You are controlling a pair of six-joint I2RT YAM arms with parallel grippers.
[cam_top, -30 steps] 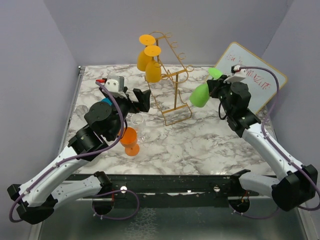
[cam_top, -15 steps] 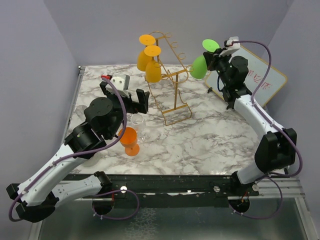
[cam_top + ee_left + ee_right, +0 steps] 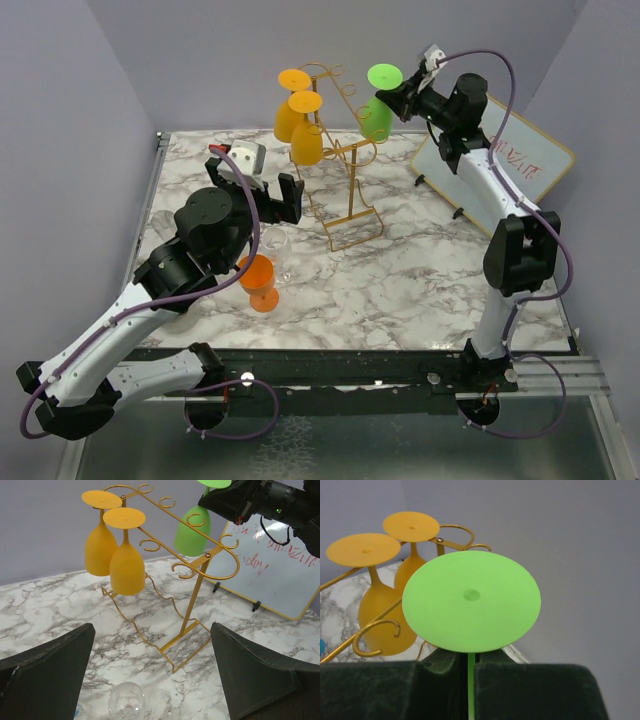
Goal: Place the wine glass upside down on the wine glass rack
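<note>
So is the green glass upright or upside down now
Upside down: the green wine glass has foot on top, bowl below, stem in the right pincer.

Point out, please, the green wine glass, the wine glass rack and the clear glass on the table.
green wine glass (image 3: 471, 595), right wrist view, centre of its round foot.
wine glass rack (image 3: 193, 600), left wrist view, its upright post.
clear glass (image 3: 125, 701), left wrist view, its bowl.

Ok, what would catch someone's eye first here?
The green wine glass, held upside down by the right gripper, high at the right side of the golden rack. Next, two yellow glasses hanging on the rack's left side, and an orange glass standing on the marble table.
</note>
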